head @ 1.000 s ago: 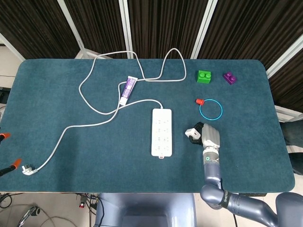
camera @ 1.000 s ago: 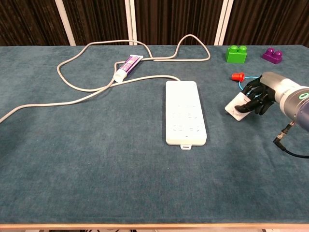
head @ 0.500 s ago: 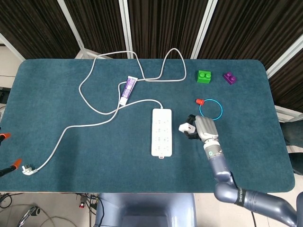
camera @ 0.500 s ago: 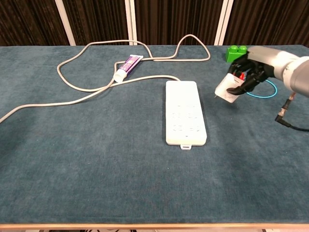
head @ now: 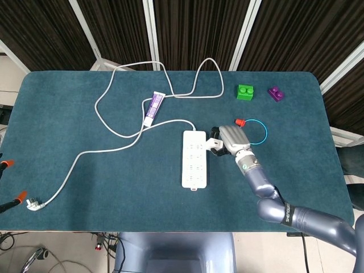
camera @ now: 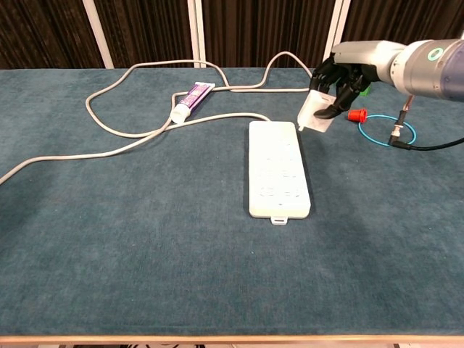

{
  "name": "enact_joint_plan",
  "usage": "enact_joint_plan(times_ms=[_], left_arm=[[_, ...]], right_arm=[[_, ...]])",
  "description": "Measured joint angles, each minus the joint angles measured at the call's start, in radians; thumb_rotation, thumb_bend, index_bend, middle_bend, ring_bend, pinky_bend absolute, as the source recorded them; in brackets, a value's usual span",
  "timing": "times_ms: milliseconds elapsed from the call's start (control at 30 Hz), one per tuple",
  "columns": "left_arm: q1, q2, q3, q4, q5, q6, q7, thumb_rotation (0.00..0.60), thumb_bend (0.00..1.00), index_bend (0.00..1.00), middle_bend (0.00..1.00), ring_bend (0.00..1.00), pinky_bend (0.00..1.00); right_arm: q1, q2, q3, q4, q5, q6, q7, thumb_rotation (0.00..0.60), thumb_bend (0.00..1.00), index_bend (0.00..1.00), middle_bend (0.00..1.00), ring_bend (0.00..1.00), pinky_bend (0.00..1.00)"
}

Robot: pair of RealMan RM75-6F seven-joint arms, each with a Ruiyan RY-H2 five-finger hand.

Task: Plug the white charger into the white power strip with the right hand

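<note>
The white power strip (head: 194, 158) (camera: 278, 167) lies flat mid-table, its long grey cord (head: 114, 128) (camera: 130, 130) looping to the back and left. My right hand (head: 230, 139) (camera: 342, 72) holds the white charger (head: 214, 143) (camera: 316, 114) in the air, just right of the strip's far end. The charger hangs tilted below the curled fingers, clear of the strip. My left hand shows only at the left edge of the head view.
A purple-and-white tube (head: 153, 108) (camera: 190, 98) lies left of the strip. A blue ring with a red cap (head: 251, 130) (camera: 371, 125) sits right of my hand. Green (head: 245, 92) and purple (head: 276, 94) bricks stand at the back right. The cord's plug (head: 34, 203) rests front left.
My right hand has lifted the charger off the table and carried it left and toward the back, from beside the blue ring to the strip's far right corner.
</note>
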Motion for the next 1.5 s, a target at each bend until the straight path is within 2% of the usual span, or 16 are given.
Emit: enact_joint_plan(times_ms=[533,900,1267,1500], left_arm=[[0.001,0.002,-0.001,0.000,-0.002,0.000,-0.004,0.600,0.13,0.26,0.08,0.03,0.09],[0.001,0.004,-0.002,0.000,-0.003,0.002,-0.008,0.600,0.13,0.26,0.08,0.03,0.09],[0.002,0.004,-0.002,0.000,-0.003,0.003,-0.008,0.600,0.13,0.26,0.08,0.03,0.09],[0.002,0.005,-0.003,-0.001,-0.004,0.003,-0.010,0.600,0.13,0.26,0.08,0.03,0.09]], right_arm=[[0.048,-0.001,-0.071,-0.046,0.000,0.027,-0.019,0.600,0.49,0.74,0.60,0.62,0.45],[0.079,-0.006,-0.120,-0.022,-0.024,0.040,-0.076,0.600,0.49,0.75,0.60,0.62,0.45],[0.121,0.033,-0.137,-0.047,-0.015,-0.005,-0.093,0.600,0.50,0.75,0.60,0.62,0.45],[0.151,0.049,-0.145,-0.053,0.051,-0.034,-0.094,0.600,0.50,0.75,0.60,0.62,0.45]])
